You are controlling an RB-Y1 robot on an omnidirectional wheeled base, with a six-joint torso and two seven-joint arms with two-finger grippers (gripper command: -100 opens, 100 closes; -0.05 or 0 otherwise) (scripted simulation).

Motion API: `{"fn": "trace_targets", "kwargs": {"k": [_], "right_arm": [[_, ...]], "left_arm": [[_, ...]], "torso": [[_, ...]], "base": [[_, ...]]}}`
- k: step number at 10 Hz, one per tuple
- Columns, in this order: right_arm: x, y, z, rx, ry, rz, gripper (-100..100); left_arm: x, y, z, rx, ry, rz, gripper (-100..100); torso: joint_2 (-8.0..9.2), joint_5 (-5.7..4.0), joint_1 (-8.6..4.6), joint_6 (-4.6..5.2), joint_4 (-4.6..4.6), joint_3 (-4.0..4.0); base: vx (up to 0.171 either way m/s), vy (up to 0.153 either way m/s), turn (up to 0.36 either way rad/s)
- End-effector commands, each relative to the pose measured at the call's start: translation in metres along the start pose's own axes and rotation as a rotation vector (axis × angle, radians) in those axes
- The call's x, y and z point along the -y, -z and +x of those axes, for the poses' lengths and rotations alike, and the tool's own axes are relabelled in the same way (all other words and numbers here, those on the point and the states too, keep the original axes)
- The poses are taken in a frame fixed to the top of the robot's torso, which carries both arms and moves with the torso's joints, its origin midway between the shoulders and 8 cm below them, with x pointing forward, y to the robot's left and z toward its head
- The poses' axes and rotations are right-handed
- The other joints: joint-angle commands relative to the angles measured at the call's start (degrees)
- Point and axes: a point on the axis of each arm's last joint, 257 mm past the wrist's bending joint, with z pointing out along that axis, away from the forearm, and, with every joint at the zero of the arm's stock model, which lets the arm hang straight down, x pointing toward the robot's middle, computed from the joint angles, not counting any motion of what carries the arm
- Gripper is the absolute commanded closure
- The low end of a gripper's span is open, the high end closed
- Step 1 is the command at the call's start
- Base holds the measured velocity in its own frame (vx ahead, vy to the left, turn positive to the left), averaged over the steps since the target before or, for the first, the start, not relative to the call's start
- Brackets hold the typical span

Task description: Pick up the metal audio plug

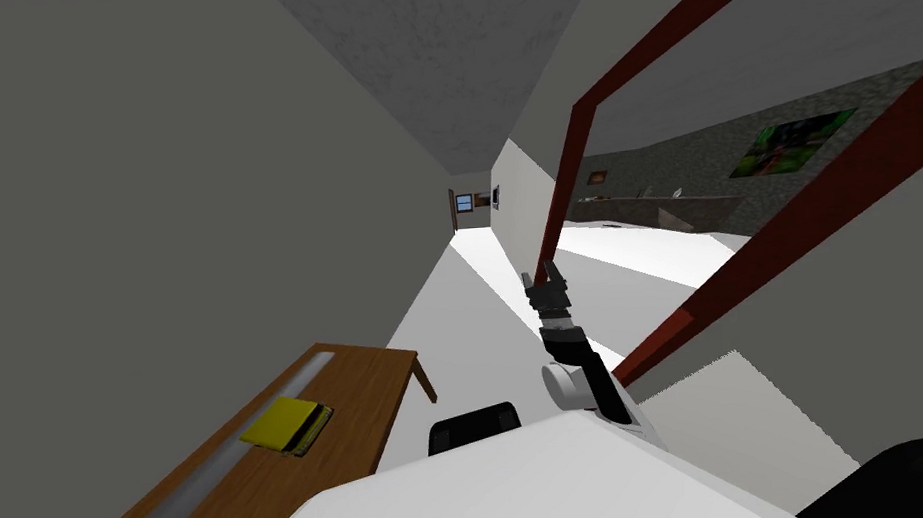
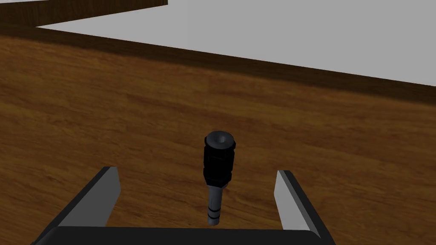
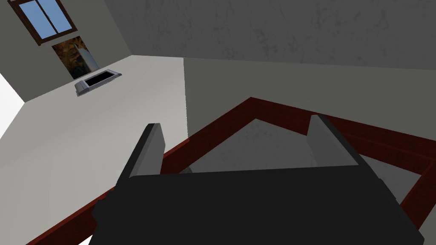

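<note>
Plug on wood table, between 2 spread fingers of left gripper. Light, stiff (probably slick): pinch black barrel. Right gripper, head-frame centre, spread too.

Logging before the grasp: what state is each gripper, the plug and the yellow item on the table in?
audio plug: resting on the wooden table, ungripped.
left gripper: open, straddling the audio plug without touching it.
right gripper: open, empty, held up.
yellow book: closed, flat on the wooden table.
</note>
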Motion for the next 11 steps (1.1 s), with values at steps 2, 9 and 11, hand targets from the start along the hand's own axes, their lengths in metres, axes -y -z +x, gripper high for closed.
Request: {"fn": "trace_targets", "kwargs": {"k": [2,9,11], "right_arm": [[0.000,0.000,0.000,0.000,0.000,0.000,0],[0.000,0.000,0.000,0.000,0.000,0.000,0],[0.000,0.000,0.000,0.000,0.000,0.000,0]], "left_arm": [[-0.026,-0.001,0.007,-0.038,0.004,-0.096,-100],[-0.055,-0.003,0.020,-0.077,0.017,-0.187,-100],[-0.059,-0.011,0.026,-0.075,0.024,-0.186,-100]], "torso": [[-0.01,0.01,0.04,0.01,0.00,-0.01],[0.06,-0.02,-0.12,-0.04,0.01,0.03],[0.06,-0.01,-0.08,-0.04,0.01,0.03]], "base": [[0.023,0.061,-0.211],[0.013,0.048,-0.087],[0.002,0.027,-0.048]]}}
